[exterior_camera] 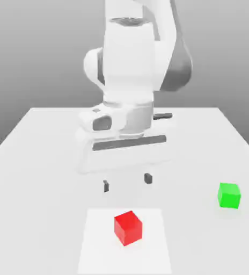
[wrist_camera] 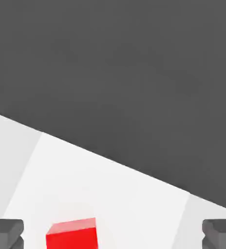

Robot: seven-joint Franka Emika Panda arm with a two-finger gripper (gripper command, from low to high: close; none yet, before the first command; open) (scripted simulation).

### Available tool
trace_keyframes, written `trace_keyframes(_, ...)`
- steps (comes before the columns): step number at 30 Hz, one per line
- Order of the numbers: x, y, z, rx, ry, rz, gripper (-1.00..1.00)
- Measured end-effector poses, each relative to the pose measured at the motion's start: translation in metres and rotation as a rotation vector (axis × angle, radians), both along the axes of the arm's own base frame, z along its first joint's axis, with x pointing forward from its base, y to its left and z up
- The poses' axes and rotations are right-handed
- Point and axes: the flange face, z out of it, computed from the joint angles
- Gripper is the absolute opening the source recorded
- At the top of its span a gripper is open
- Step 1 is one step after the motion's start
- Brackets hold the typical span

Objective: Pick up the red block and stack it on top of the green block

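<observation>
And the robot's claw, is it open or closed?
Open: in the hand view its two dark fingertips stand wide apart, with nothing gripped between them.

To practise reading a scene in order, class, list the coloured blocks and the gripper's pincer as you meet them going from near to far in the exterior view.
Red block → green block → pincer

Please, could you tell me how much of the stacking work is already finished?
Nothing of the stack looks done: the red block lies on the white patch, and the green block stands apart, at the exterior view's right. Nothing is in hand; the open gripper hovers near the red block. Left to do: grasp it, lift it, place it on the green block.
</observation>
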Motion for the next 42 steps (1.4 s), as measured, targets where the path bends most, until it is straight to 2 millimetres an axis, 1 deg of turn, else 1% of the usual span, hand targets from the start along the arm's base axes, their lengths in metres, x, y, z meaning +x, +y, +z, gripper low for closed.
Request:
trace_keyframes(1, -0.009, 0.0, -0.02, 0.001, 0.035, 0.023, 0.0)
trace_keyframes(3, -0.018, 0.001, -0.048, 0.003, 0.069, 0.046, 0.0)
trace_keyframes(8, -0.021, 0.0, -0.102, 0.003, 0.081, 0.052, 0.0)
trace_keyframes(9, -0.021, 0.0, -0.108, 0.003, 0.081, 0.052, -1.0)
trace_keyframes(14, -0.022, 0.0, -0.109, 0.003, 0.082, 0.052, -1.0)
trace_keyframes(15, -0.022, 0.0, -0.112, 0.003, 0.082, 0.052, -1.0)
trace_keyframes(16, -0.022, 0.0, -0.108, 0.003, 0.082, 0.052, -1.0)
trace_keyframes(18, -0.021, 0.0, -0.092, 0.004, 0.082, 0.052, -1.0)
trace_keyframes(22, -0.021, 0.001, -0.053, 0.003, 0.082, 0.053, -1.0)
trace_keyframes(24, -0.025, 0.04, -0.043, 0.003, 0.082, 0.112, -1.0)
trace_keyframes(26, -0.032, 0.081, -0.037, 0.003, 0.082, 0.167, -1.0)
trace_keyframes(29, -0.051, 0.142, -0.029, 0.001, 0.082, 0.246, -1.0)
trace_keyframes(32, -0.079, 0.198, -0.022, -0.001, 0.082, 0.322, -1.0)
trace_keyframes(36, -0.129, 0.262, -0.013, -0.008, 0.082, 0.417, -1.0)
trace_keyframes(38, -0.153, 0.286, -0.011, -0.012, 0.081, 0.454, -1.0)
trace_keyframes(40, -0.158, 0.292, -0.023, -0.014, 0.08, 0.456, -1.0)
trace_keyframes(42, -0.158, 0.293, -0.042, -0.015, 0.078, 0.454, -1.0)
